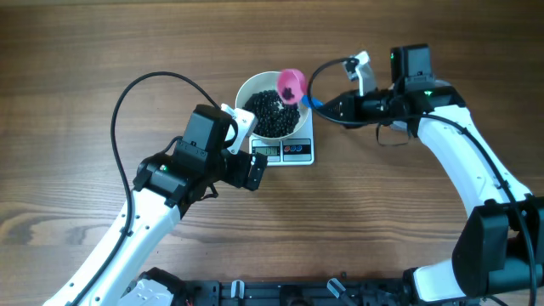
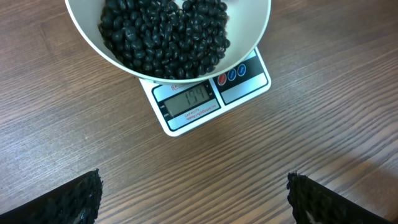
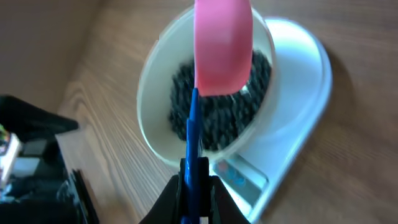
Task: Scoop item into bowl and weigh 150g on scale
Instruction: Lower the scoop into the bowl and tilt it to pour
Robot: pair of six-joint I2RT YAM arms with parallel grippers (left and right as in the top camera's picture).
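The white bowl stands on the white scale and holds a heap of black beans. My right gripper is shut on the blue handle of a pink scoop, which hangs over the bowl's right rim with a few beans in it. In the right wrist view the scoop is above the beans. My left gripper is open and empty over bare wood just in front of the scale's display, whose digits are blurred. The bowl fills the top of that view.
A black cable loops from the left arm over the table's left half. A dark rail runs along the front edge. The left arm's body sits close to the bowl's left side in the right wrist view.
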